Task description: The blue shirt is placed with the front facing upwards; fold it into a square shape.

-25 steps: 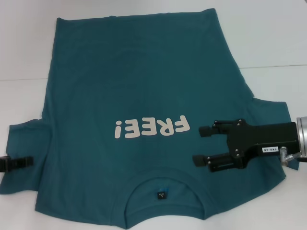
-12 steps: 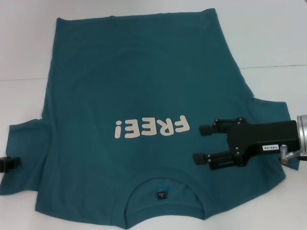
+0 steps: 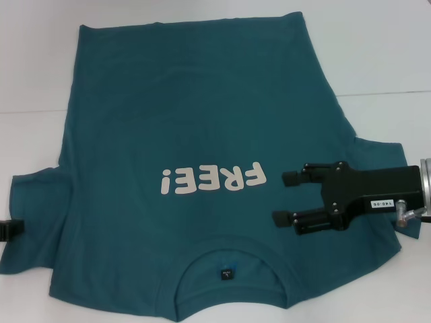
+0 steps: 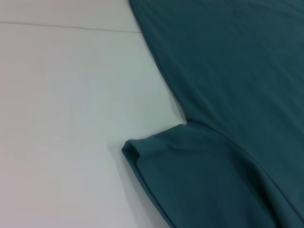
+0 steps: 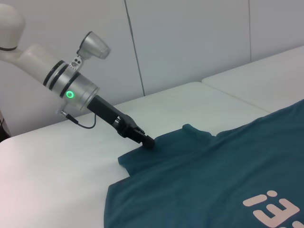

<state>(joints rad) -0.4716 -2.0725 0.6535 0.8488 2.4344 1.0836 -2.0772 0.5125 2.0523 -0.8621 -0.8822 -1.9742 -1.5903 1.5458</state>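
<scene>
blue shirt [image 3: 195, 134] flat, front up, collar at frame bottom, long axis vertical. right gripper [image 3: 291, 199] open over the right shoulder, lower right. left gripper [image 5: 148, 141] at left sleeve edge; it's nearly closed. i'm nearer on the right.

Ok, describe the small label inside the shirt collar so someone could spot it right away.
Start at the blue shirt spread flat across the white table. Follow it to the curved neckline at its near edge, below the upside-down white FREE! lettering. The neck label is the tiny dark square inside that curve, the shirt's only dark mark.
</scene>
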